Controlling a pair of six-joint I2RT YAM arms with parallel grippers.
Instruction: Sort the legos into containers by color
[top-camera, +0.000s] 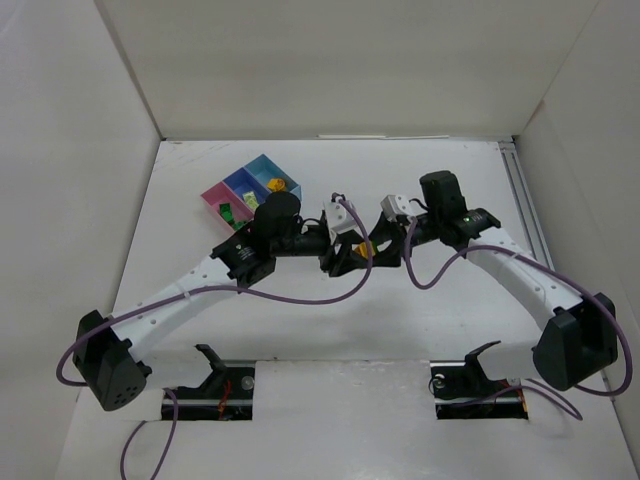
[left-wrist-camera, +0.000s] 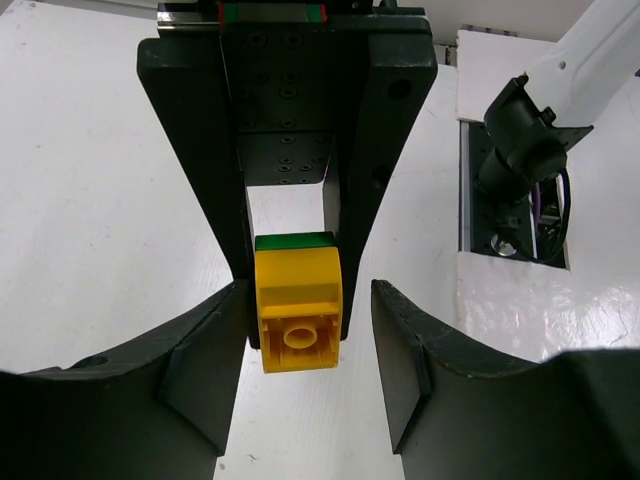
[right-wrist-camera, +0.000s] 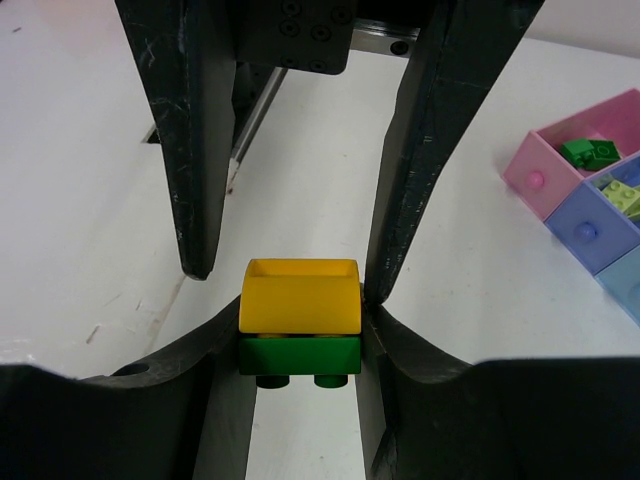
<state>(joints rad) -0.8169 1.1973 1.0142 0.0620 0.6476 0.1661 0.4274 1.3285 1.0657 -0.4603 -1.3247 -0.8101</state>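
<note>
The two arms reach in from the near edge of the white table (top-camera: 400, 330) and meet in the middle. There they share one small stack: a yellow brick (right-wrist-camera: 300, 295) stuck on a green brick (right-wrist-camera: 300, 352).

The right gripper (right-wrist-camera: 300, 320) is closed tight on the stack. Its two fingers press on both sides of the green brick, and the yellow brick sits just past them. The stack is up off the table.

The left gripper (left-wrist-camera: 310, 290) comes from the other side and is partly open around the yellow brick. One finger touches the brick. The other finger has a clear gap beside it.

Farther back and to the left sits the tray (top-camera: 215, 196). Its pink bin (right-wrist-camera: 545, 170) has dark green bricks (right-wrist-camera: 590, 152) in it. The blue bin (right-wrist-camera: 590, 228) next to it holds lime bricks (right-wrist-camera: 625, 195).
</note>
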